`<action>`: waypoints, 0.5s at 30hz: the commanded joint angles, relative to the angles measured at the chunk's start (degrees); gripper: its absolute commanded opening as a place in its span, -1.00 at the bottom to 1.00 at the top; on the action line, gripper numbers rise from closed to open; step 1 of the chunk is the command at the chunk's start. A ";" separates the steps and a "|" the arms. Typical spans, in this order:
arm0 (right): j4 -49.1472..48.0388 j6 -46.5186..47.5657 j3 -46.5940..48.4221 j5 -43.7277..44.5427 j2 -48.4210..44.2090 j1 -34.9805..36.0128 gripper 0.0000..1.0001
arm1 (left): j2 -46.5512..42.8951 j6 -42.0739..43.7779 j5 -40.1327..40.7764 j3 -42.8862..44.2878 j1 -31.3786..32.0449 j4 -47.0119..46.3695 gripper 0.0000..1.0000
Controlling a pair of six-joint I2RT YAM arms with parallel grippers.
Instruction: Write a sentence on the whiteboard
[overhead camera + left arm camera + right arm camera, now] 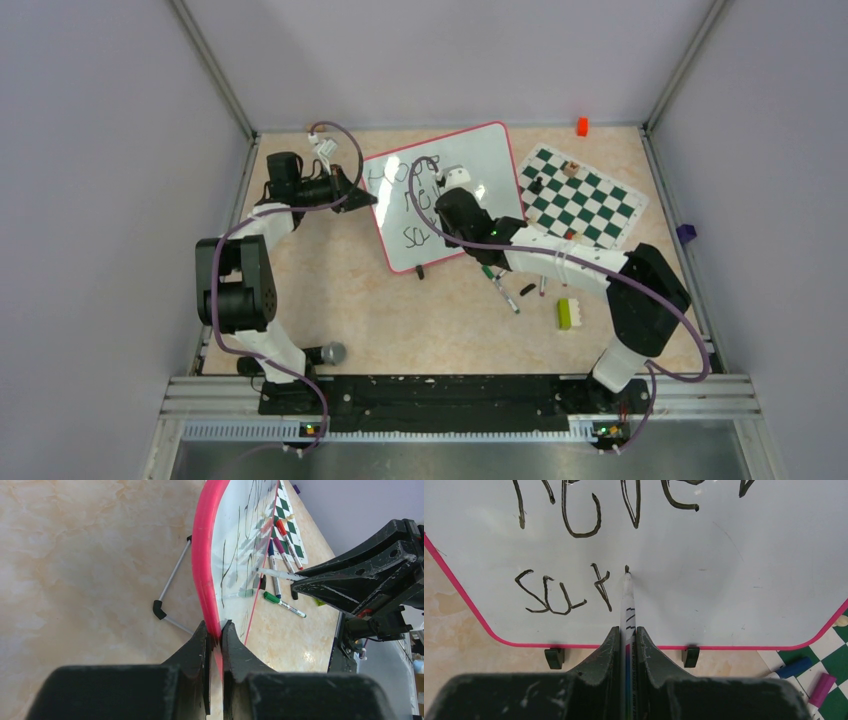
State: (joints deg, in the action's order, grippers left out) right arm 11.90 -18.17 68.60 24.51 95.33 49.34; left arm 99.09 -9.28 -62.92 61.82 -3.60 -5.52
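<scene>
- The whiteboard (480, 150) sits askew on the bench (330, 300), with the chess mat (590, 205) just off its right side.
- The left fingers (200, 645) are pinched tight on the board's pink rim (205, 555), at its left edge.
- The right fingers (611, 645) are clamped narrow on a marker (628, 605). Its tip touches the board just right of the "sur" that opens the third line of the sentence (559, 597). "Hope" and "never" stand above that line.
- The step in hand looks like the next letter of "surrenders", so the writing seems a little past halfway.
- To do it well, press lightly and evenly, since the glossy face will let a hard-pressed tip skid.
- Match the height of "sur" and leave a small gap after its last stroke.
- Plenty of white lies to the right of the tip, so the word can run level. It must not sink toward the board's lower rim and its two black clips (555, 657).
- The pinch on the rim is probably what stops the board sliding under each stroke, so it should not slacken.
- Spare markers (284, 605) lie just off the board's near edge, beneath the writing arm, so avoid sweeping low there.
</scene>
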 commanded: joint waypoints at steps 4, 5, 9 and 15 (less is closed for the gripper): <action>2.85 -1.63 -1.48 -0.39 -0.40 -0.12 -1.00 | 1.37 7.96 10.98 -1.09 1.26 1.94 -1.00; 2.91 -1.67 -1.57 -0.50 -0.47 -0.12 -1.00 | 1.37 7.96 10.97 -1.09 1.27 1.94 -1.00; 3.16 -1.72 -1.61 -0.70 -0.58 -0.12 -1.00 | 1.33 7.96 10.98 -1.14 1.23 1.92 -1.00; 3.30 -2.18 -2.11 -0.72 -1.03 -0.13 -1.00 | 1.29 7.96 10.98 -1.14 1.22 1.92 -1.00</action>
State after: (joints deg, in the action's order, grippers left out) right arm 13.82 -19.59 67.90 23.75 95.04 49.36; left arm 99.09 -9.28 -62.94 61.82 -3.60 -5.54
